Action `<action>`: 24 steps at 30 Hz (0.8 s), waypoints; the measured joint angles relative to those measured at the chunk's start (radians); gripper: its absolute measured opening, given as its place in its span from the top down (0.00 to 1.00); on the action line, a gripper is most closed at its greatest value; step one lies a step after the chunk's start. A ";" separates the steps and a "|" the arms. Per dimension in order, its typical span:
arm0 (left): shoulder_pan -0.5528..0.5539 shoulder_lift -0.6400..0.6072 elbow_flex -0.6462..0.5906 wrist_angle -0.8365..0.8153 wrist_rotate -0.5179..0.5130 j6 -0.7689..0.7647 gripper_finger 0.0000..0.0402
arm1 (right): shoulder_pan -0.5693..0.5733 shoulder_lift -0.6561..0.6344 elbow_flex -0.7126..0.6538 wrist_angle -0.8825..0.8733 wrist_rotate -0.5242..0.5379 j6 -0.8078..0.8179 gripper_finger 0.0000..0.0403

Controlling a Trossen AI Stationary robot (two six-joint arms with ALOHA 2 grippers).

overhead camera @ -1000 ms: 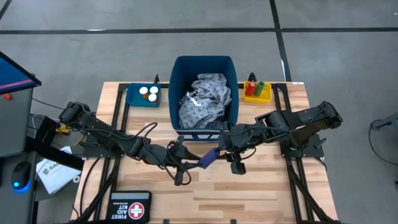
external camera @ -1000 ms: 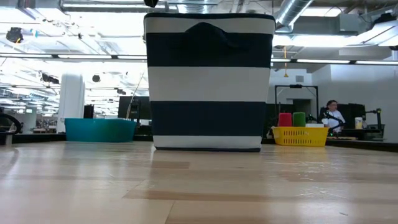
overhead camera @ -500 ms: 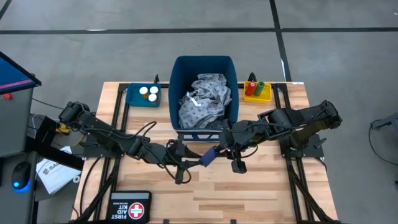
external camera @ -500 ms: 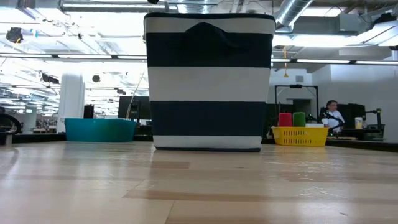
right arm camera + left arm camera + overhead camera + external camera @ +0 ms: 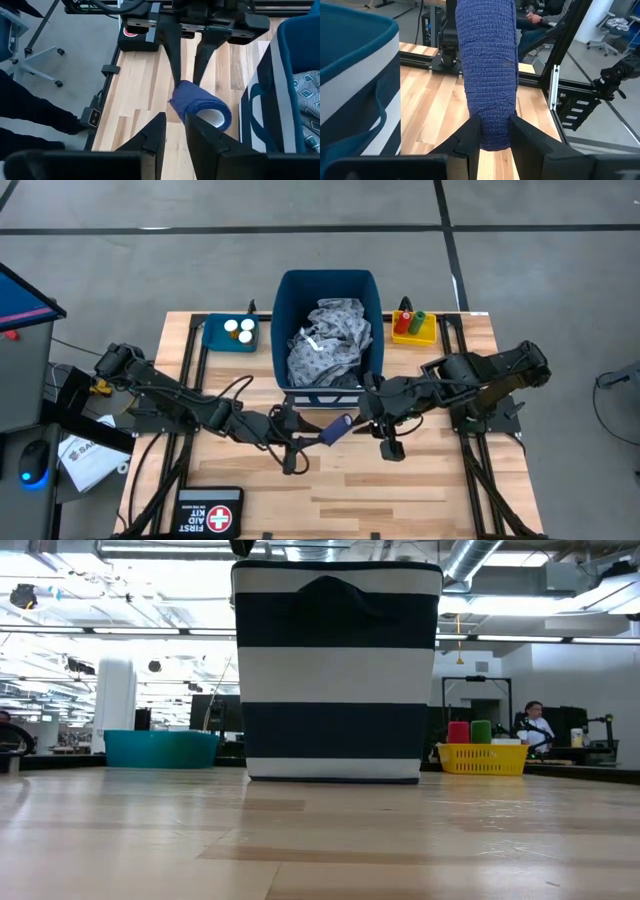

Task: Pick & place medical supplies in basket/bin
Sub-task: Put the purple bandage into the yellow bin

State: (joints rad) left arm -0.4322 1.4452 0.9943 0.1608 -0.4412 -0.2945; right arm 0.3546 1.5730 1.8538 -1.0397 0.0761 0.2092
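Wooden slats of the table [image 5: 420,480] fill the scene, and just clear of the bin's near wall the roll [image 5: 336,431] is held up above them. It is clamped at one end between the fingers of the left gripper [image 5: 493,131], the rest of it standing out past the fingertips, as the left wrist view shows. Opposite, the right gripper [image 5: 175,131] is seen nearly closed with nothing between its fingers, the roll lying just beyond its tips, apart from them. The bin [image 5: 328,285] already holds the gown [image 5: 330,340], heaped well below the rim. Beside it, the teal tray [image 5: 214,337] carries the white-capped bottles [image 5: 238,328], and the yellow tray [image 5: 412,336] the red and green cylinders [image 5: 412,320]. The pouch [image 5: 210,511] is left at the table's near edge.

Risk can be judged from here. Only the roll's end is gripped, so a quick swing could lever it out and it would be dropped on the boards, likely rolling. The two grippers are close together, and a knock from the right one could dislodge it. If a handover is meant, a release made before the other fingers have closed would lose it. The bin's near rim could also be clipped if too little height is gained, and the roll may perch on the heaped gown.
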 joint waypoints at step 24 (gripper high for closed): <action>-0.001 0.000 0.000 0.060 0.000 -0.001 0.79 | -0.017 0.000 0.000 -0.003 0.000 -0.017 0.60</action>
State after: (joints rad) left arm -0.4335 1.4456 0.9939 0.2211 -0.4412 -0.2958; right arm 0.3374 1.5726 1.8538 -1.0428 0.0760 0.1923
